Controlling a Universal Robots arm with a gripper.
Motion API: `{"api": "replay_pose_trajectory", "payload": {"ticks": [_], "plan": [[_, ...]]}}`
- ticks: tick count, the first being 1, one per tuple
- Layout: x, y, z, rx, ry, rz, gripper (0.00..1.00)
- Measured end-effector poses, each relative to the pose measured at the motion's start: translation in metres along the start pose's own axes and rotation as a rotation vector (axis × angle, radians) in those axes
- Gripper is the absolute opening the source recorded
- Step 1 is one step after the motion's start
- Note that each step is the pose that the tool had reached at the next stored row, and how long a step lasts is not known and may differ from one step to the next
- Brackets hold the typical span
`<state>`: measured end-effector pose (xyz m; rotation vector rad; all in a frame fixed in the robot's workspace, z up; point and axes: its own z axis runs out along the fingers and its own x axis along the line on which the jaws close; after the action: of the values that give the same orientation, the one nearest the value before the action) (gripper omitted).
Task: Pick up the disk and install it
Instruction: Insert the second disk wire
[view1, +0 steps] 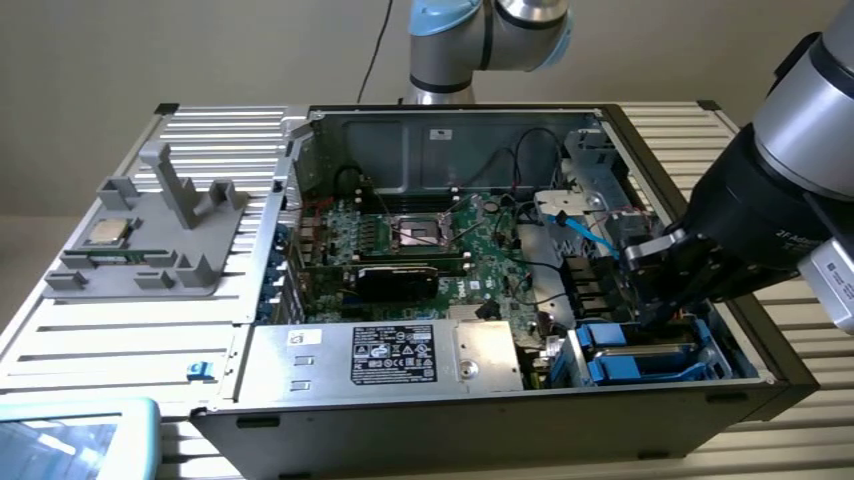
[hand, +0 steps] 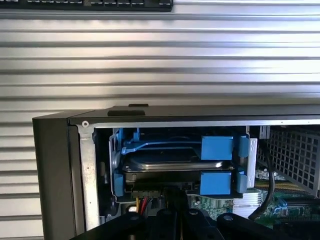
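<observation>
Disk (hand: 172, 163) seated in the blue bay (view1: 638, 352) of the open computer case (view1: 400, 430), just beneath the gripper (view1: 663, 318).

Gripper reaches down into the case corner at the bay; its fingers are closed. Right below it the disk lies flat between blue rails (hand: 216, 148), cables (hand: 144, 202) plugged at the edge nearest the gripper. Beside the bay sits the silver box with a black label (view1: 398, 355), beyond that the motherboard (view1: 427, 245). Well away, outside the case, a grey holder (view1: 147, 240) carries a small square chip (view1: 107, 231).
</observation>
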<state>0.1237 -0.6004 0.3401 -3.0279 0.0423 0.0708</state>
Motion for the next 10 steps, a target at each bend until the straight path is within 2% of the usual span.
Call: {"api": "replay_pose_trajectory", "payload": {"ticks": [8, 10], "plan": [[0.0002, 0.0004, 0.0032, 0.0037, -0.0004, -0.002, 0.11], [0.0, 0.0, -0.0001, 0.0066, -0.0004, -0.002, 0.11]]}}
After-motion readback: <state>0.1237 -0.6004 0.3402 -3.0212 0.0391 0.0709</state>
